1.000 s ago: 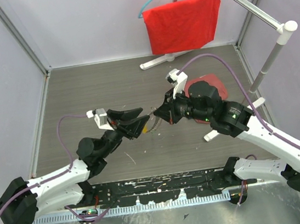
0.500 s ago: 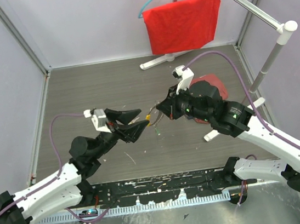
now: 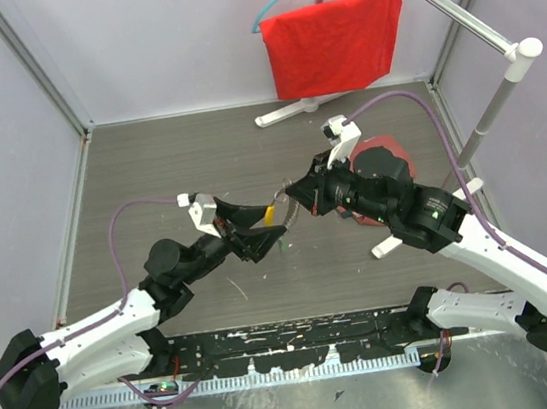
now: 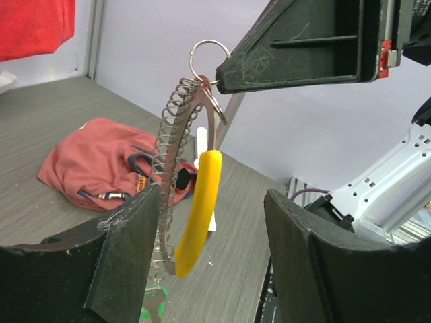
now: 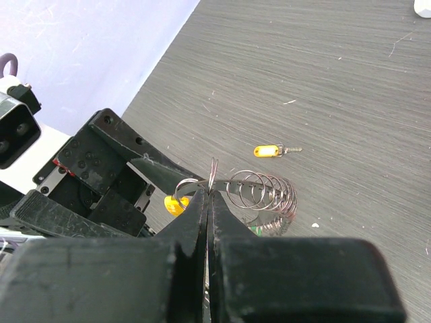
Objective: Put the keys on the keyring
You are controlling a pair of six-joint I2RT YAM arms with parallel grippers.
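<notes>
I'm holding my left gripper [image 4: 210, 202] released, its fingers straddling the dangling keyring [image 4: 176, 128] without touching it. At one o'clock above, my right gripper [image 5: 207, 195] is clenching the keyring's split ring, and I'm aiming for a steady pinch. Beyond, the gold-orange key [image 5: 269, 151] is lying loose on the table [image 5: 350, 81].

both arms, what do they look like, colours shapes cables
They match. The left arm and right arm have white link shells and bulky black joint housings. A purple cable loops out from each wrist, next to a small white camera block. The left gripper and right gripper are black, with wedge-shaped, scuffed fingers.
</notes>
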